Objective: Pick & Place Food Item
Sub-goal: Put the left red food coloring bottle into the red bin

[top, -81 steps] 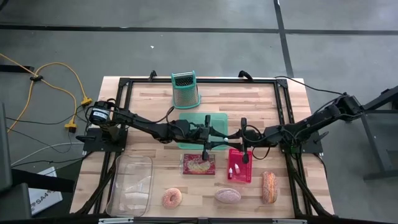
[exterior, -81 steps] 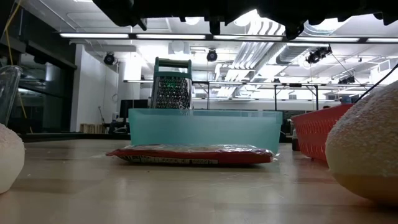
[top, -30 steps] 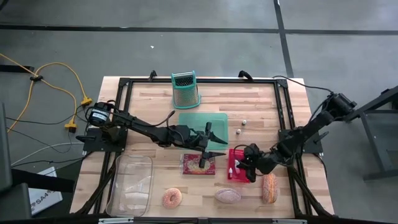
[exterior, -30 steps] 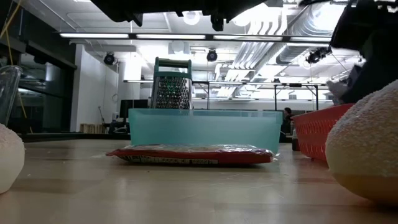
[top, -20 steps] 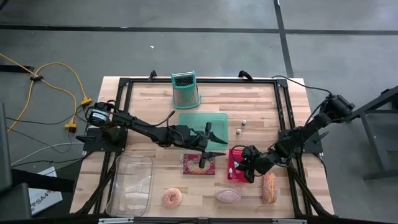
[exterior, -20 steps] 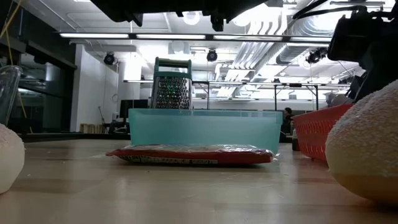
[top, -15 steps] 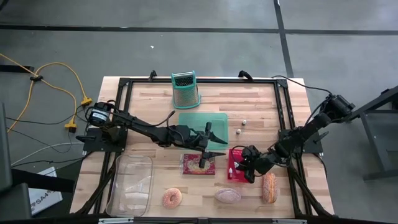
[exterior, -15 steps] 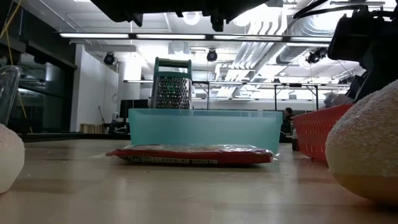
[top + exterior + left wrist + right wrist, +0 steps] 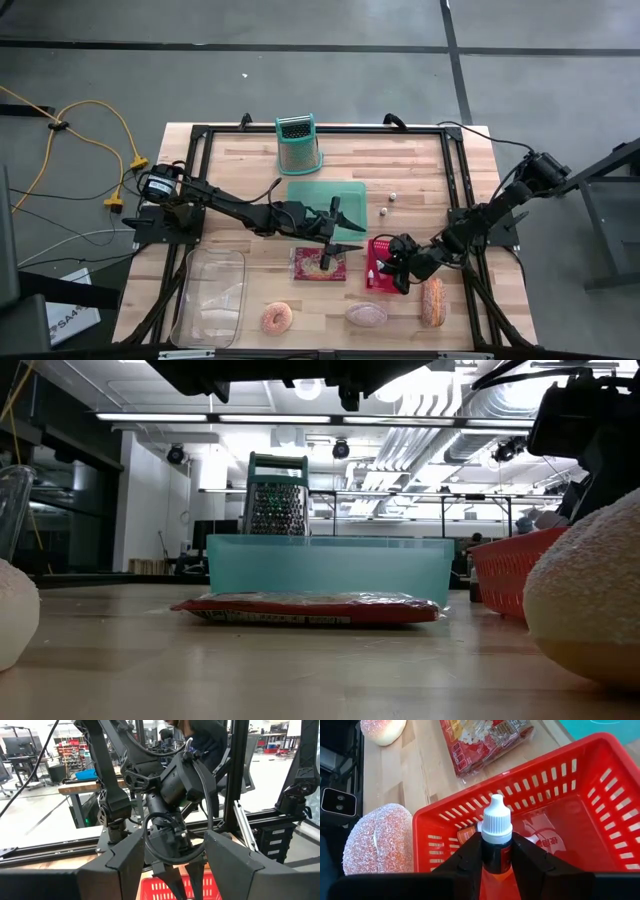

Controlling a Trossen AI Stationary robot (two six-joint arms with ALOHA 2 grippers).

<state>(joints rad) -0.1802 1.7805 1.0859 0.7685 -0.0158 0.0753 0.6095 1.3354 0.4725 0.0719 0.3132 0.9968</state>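
My right gripper [image 9: 386, 269] [image 9: 496, 854] is over the red basket [image 9: 378, 286] [image 9: 580, 795], shut on a small dropper bottle [image 9: 496, 822] with a white cap and a dark body. A clear packet [image 9: 540, 837] lies on the basket's floor. My left gripper [image 9: 340, 230] hangs open and level above the table's middle, over the far edge of a red snack packet [image 9: 318, 266] that lies flat on the wood. Along the near edge rest a doughnut [image 9: 277, 318], a pink bun [image 9: 366, 314] and a sugared roll [image 9: 432, 301]. My right gripper pinches the bottle's dark body [image 9: 496, 861] just below the cap, one finger [image 9: 470, 857] on each side. The fingers slant down from the table's right side and lie along the bottle, whose cap sticks out ahead of them over the basket. The fingers hide its bottom end.
A teal tray [image 9: 327, 195] lies at mid-table with a metal grater [image 9: 298, 144] behind it. A clear tub [image 9: 210, 296] stands near left. Two small white things [image 9: 388, 204] lie right of the tray. A black frame [image 9: 200, 135] borders the table.
Since the earliest frame my right gripper has come from the basket's far side toward the table's near edge, over the basket. In the last second both arms have kept almost still.
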